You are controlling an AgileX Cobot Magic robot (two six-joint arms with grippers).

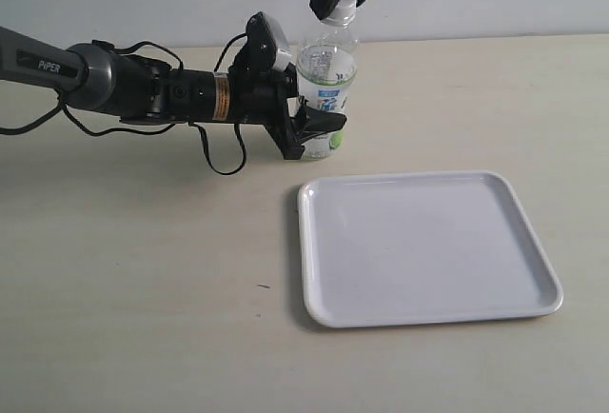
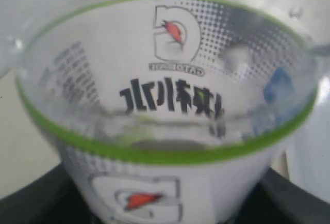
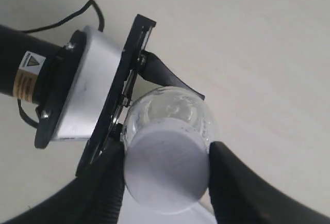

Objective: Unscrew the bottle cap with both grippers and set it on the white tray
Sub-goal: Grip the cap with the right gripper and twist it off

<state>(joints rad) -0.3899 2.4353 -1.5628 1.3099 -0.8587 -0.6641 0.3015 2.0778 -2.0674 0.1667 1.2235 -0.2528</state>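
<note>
Nearest the exterior camera lies the white tray [image 1: 303, 242], flat on the pale bench [image 1: 143, 289] with nothing on it, its far rim just short of the bottle's base. Behind it the bottle [image 1: 328, 70] stands upright, clear plastic with a white, blue and green label. From the left, the black-and-silver arm [image 1: 114, 80] marked "PiPER" reaches in almost level with the bench, black cables [image 1: 219, 151] looping off it, and its left hand [image 1: 319, 129] is clamped around the lower, labelled part of the bottle, one finger on the near side and the other behind. The left wrist view is filled by that bottle [image 2: 165, 105], seen through its clear wall with a green band and reversed print, while the dark fingers [image 2: 31, 203] show only at the corners of the frame. From above, the right hand [image 1: 335, 2] comes down over the neck. The bottle cap [image 1: 340, 16] is on the bottle, well above the tray, and shows as a small white patch between the black fingers. In the right wrist view the round white cap [image 3: 165, 170] sits between the two black fingers [image 3: 103, 193], each pressed against its side, so this hand is gripping the cap; the clear shoulder of the bottle [image 3: 170, 105] and the left hand's finger [image 3: 165, 77] lie below it.
</note>
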